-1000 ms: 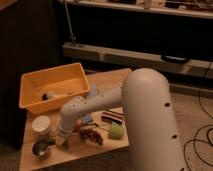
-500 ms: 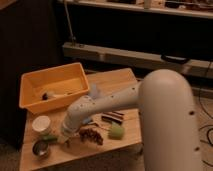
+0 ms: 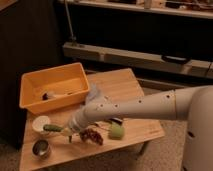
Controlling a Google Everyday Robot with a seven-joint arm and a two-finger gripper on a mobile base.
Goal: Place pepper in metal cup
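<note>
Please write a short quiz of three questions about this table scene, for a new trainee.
1. True or false: the long slim green chili pepper already lies inside the small shiny metal cup.
2. Which container stands nearest the pepper: A) the yellow plastic bin, B) the white round cup, C) the metal cup?
3. Where is the gripper?

Key: 1. False; it is above the wooden table, by the gripper. 2. B. 3. At the end of the white arm, by the pepper's right end, above and right of the metal cup.
</note>
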